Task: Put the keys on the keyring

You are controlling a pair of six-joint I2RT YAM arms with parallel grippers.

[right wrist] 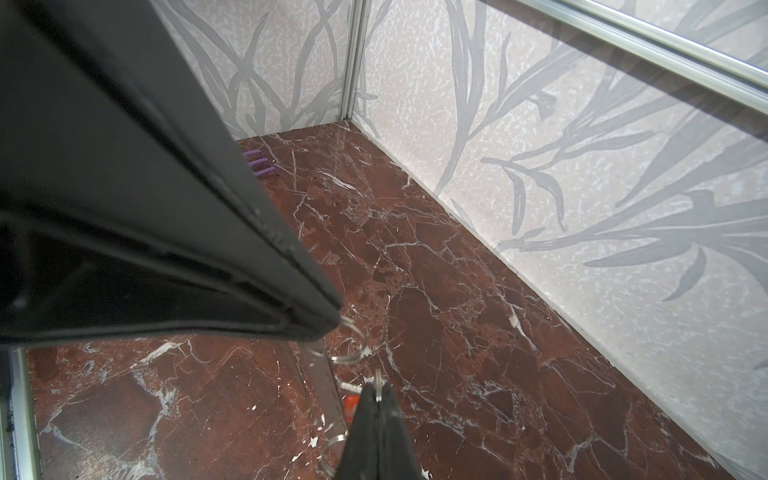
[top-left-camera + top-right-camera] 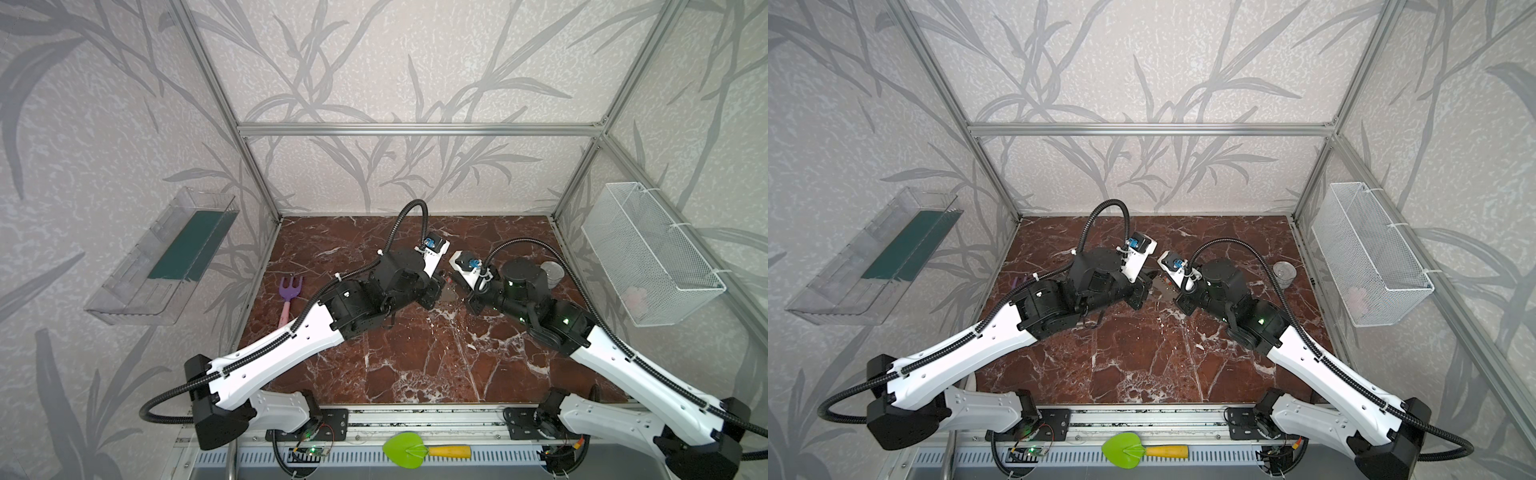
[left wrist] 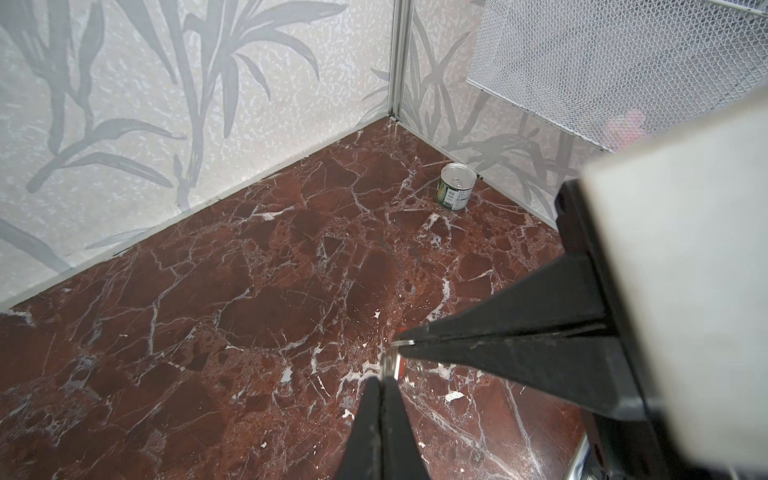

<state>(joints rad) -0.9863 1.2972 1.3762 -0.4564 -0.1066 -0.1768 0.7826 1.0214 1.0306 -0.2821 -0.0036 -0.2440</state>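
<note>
We hold our left fingers (image 3: 365, 436) and right fingers (image 1: 361, 436) each pinched tight on a silver ring (image 3: 388, 365) of the keys (image 1: 352, 401), tip to tip over the worktop (image 2: 415, 353) by the grey keyring (image 2: 448, 296), a sealed can (image 3: 455, 187) standing near the right wall and something pink (image 2: 636, 296) in the wall basket (image 2: 648, 249).

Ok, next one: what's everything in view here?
keyring: several linked rings, silver wire, pinched between both end effectors, mid-table
keys: only one red tag shows, below the rings
garden fork: one, purple with pink handle, table's left edge
can: one, silver top, green label, back right corner
trowel: one, green blade, yellow handle, front rail
mesh basket: one, white, right wall
shelf: one, clear with green panel, left wall
table: one, red-brown marble
left end effector: black, shut on keyring
right end effector: black, shut on keyring
</note>
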